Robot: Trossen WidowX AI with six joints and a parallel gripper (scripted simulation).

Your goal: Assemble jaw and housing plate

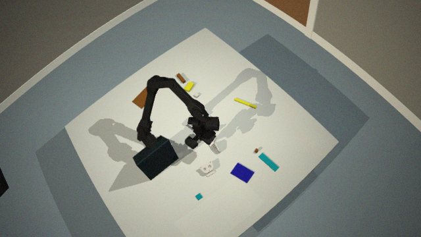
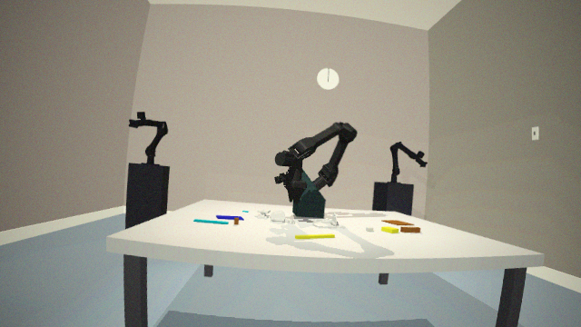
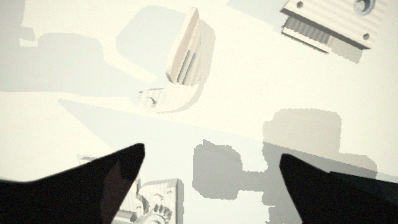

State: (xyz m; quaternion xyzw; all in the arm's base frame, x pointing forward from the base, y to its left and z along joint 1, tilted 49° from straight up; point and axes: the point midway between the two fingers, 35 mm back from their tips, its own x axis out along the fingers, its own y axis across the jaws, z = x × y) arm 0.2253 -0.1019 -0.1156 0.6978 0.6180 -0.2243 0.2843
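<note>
My gripper point(image 3: 211, 154) is open and empty, its two black fingertips wide apart in the wrist view. A loose-looking white jaw point(image 3: 184, 67) point(image 2: 278, 216) with a curved foot and a raised ribbed pad lies on the table, ahead of the fingers. A white geared assembly point(image 3: 170, 191), showing teeth, is at the lower left of the wrist view, partly hidden by the left finger. Whether its jaws mesh cannot be seen. What seems to be the housing plate point(image 3: 332, 24) point(image 1: 207, 168) is apart at the upper right, with a grey ribbed part under its edge.
A blue plate point(image 1: 242, 172) point(image 2: 230, 218), a teal bar point(image 1: 268, 162) point(image 2: 211, 222) and a small brown block point(image 1: 256, 151) point(image 2: 236, 221) lie to one side. A yellow bar point(image 1: 245, 103) point(image 2: 314, 236), a yellow block point(image 1: 189, 86) and a brown block point(image 1: 181, 78) lie elsewhere. The dark arm base point(image 1: 156, 159) stands nearby.
</note>
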